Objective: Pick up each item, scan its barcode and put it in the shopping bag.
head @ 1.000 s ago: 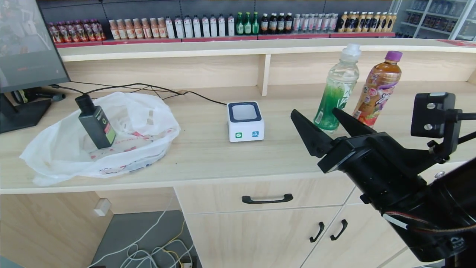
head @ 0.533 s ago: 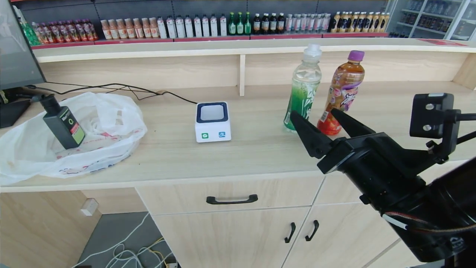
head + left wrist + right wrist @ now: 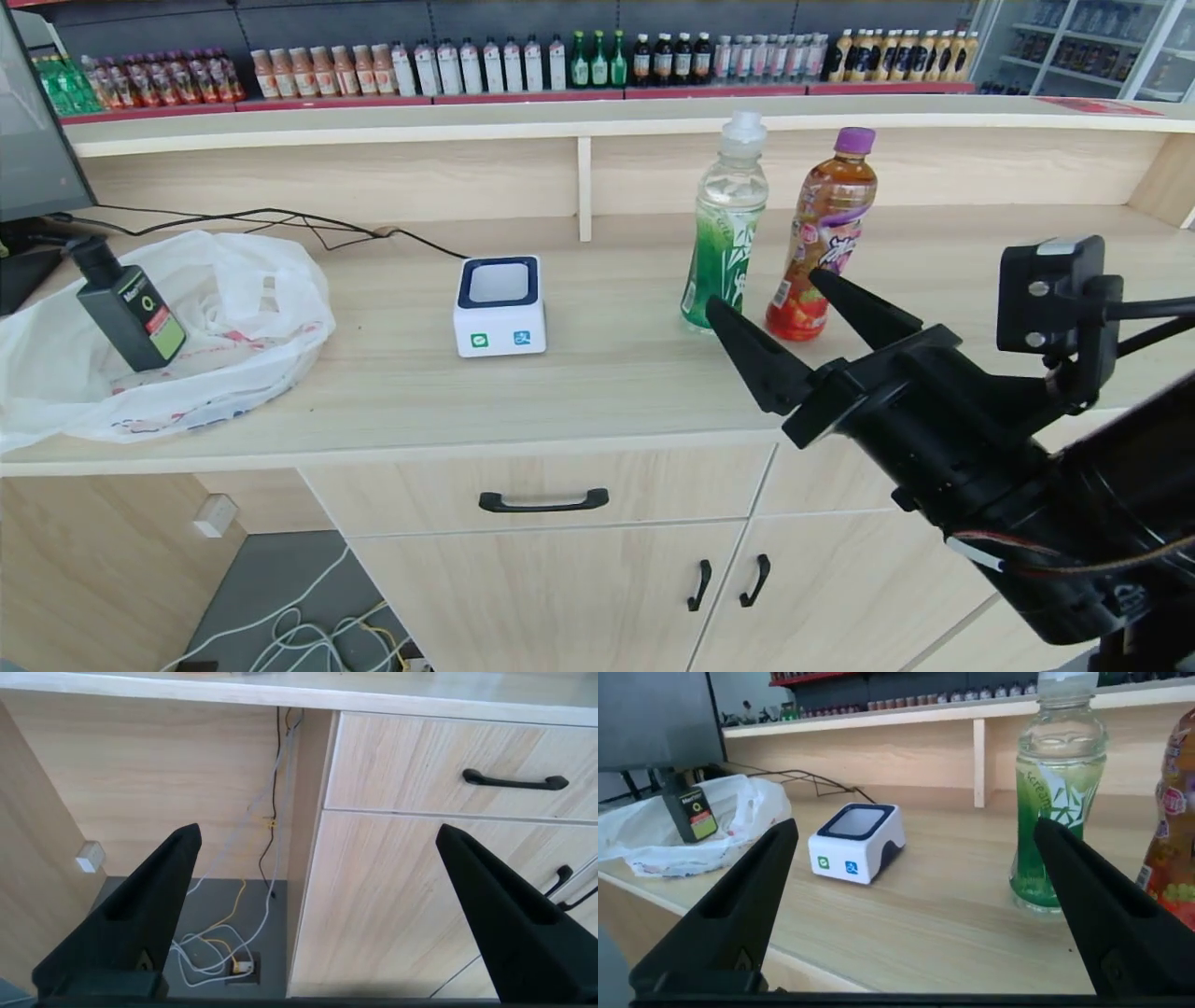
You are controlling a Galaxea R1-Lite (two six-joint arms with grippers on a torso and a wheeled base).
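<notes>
Bottles first: you've got two standing upright on the counter [image 3: 597,392], right of centre in the head view, just beside each other. I can't tell if they touch.

- Green bottle [image 3: 724,224]: clear plastic, white cap, green label around the lower half, clear liquid.
- Orange bottle [image 3: 822,238]: purple cap, amber drink, label with purple in the middle and red at the base. It stands to the right of the green one.

Right gripper [image 3: 761,287]: lower right of the head frame, jaws spread wide, nothing held. The fingertips point at the bottle bases, near but clear of both.

Shopping bag [image 3: 233,373]: thin white plastic with red print, slumped open at the left edge, mid-height. A dark bottle [image 3: 126,303] leans inside it. It has a black body and cap, with green and red patches on the label.

Scanner [image 3: 499,306]: white cube with a dark-rimmed window on top and two small icons, green and blue, on the front. It sits left of centre, between the bag and the bottles and apart from both. A black cable [image 3: 280,219] runs behind the bag toward the monitor [image 3: 37,140] at upper left.

Left gripper [image 3: 318,831]: jaws wide apart, empty, low down and facing the cabinet front under the counter. Beyond it you can see a drawer handle [image 3: 514,779] and loose wires [image 3: 224,952] on the floor.
</notes>
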